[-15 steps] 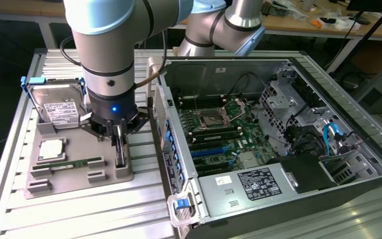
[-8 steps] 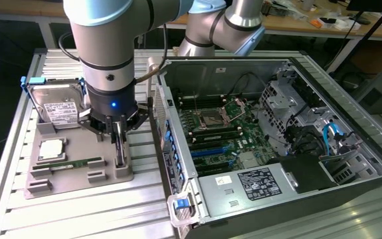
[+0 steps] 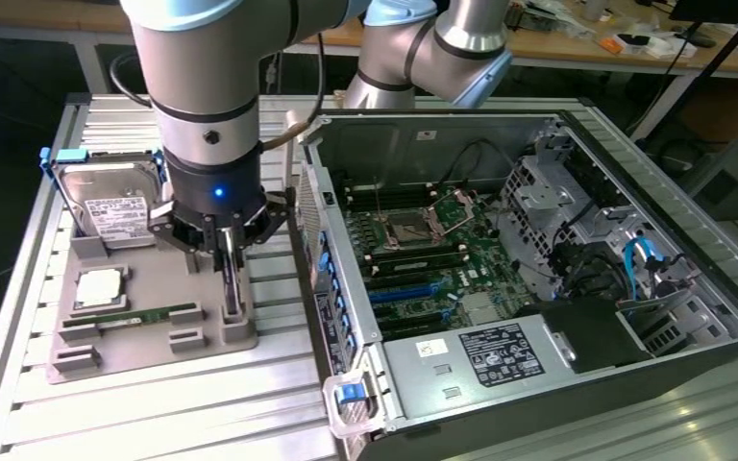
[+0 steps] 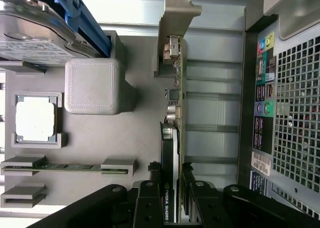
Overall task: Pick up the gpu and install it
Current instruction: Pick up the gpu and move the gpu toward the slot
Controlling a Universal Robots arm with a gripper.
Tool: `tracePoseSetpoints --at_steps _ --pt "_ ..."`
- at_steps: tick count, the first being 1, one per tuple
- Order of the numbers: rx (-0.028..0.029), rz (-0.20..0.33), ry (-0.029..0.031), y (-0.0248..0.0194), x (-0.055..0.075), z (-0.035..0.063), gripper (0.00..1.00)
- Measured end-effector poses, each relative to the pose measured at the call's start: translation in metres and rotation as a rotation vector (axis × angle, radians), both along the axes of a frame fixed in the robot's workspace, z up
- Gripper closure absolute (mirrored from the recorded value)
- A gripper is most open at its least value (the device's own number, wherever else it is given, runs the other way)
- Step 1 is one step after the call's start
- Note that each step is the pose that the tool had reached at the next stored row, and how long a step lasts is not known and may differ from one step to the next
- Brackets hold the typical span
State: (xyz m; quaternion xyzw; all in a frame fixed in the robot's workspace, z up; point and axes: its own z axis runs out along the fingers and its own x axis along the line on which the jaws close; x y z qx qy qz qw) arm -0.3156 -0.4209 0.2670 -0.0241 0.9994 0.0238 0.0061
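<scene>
The gpu (image 3: 231, 290) stands on edge in a slot of the grey holder tray (image 3: 151, 336), to the exterior view's left of the open computer case (image 3: 575, 317). In the wrist view the gpu (image 4: 176, 102) shows edge-on, a thin dark card with its silver bracket (image 4: 175, 17) at the far end. My gripper (image 3: 224, 257) reaches straight down onto the card's top edge. Its two fingers (image 4: 154, 174) press against both faces of the card near the black labelled cover, so the gripper (image 4: 171, 172) is shut on the gpu. The card still sits in its slot.
The tray also holds a hard drive (image 3: 112, 202) with a blue bracket, a CPU (image 3: 100, 286) and a green RAM stick (image 3: 138, 315). The case's perforated rear panel (image 4: 295, 102) lies close beside the card. Inside the case is the motherboard (image 3: 427, 259). Everything rests on a slatted aluminium table (image 3: 151, 413).
</scene>
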Motion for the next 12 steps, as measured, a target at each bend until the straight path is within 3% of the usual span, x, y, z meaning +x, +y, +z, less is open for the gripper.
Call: tracePoseSetpoints --at_steps 7,12 --pt "-0.0003 0.000 0.0000 0.0000 0.000 0.0106 0.73" --pt "-0.0009 0.000 0.0000 0.0000 0.000 0.0255 0.73"
